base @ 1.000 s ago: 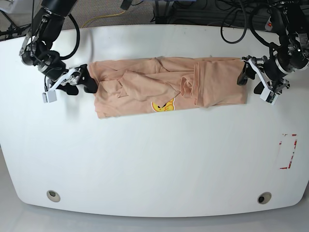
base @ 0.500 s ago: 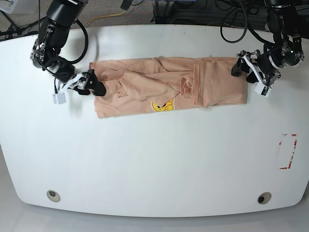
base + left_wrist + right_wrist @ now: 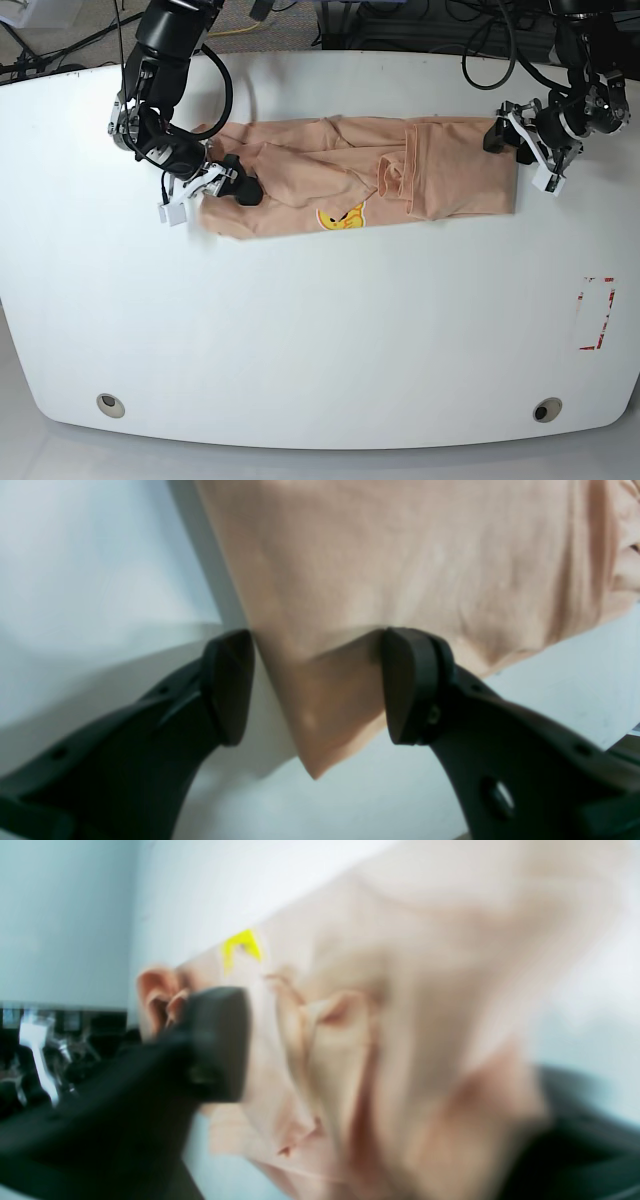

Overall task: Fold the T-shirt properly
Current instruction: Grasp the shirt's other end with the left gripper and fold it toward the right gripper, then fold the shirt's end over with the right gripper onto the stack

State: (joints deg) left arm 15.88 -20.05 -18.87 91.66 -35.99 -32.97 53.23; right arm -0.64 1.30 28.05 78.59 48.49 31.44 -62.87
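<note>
The peach T-shirt (image 3: 440,180) lies on the white table (image 3: 320,330) as a long rumpled band running left to right, with a small yellow print (image 3: 340,217) on its front edge. My left gripper (image 3: 508,148) is at the shirt's right end. In the left wrist view it (image 3: 320,690) is open, with a corner of the shirt (image 3: 400,555) between its jaws. My right gripper (image 3: 232,188) is over the shirt's left end. The right wrist view is blurred: the gripper (image 3: 385,1100) has its jaws wide apart with bunched cloth (image 3: 400,990) between them.
A red-marked rectangle (image 3: 597,312) is on the table near its right edge. Two round holes (image 3: 111,404) (image 3: 546,409) sit near the front edge. Cables and equipment crowd the space behind the table's far edge.
My right gripper has moved right, from beside the shirt's left edge onto the cloth, nudging that end. My left gripper has shifted slightly down and inward at the right edge.
</note>
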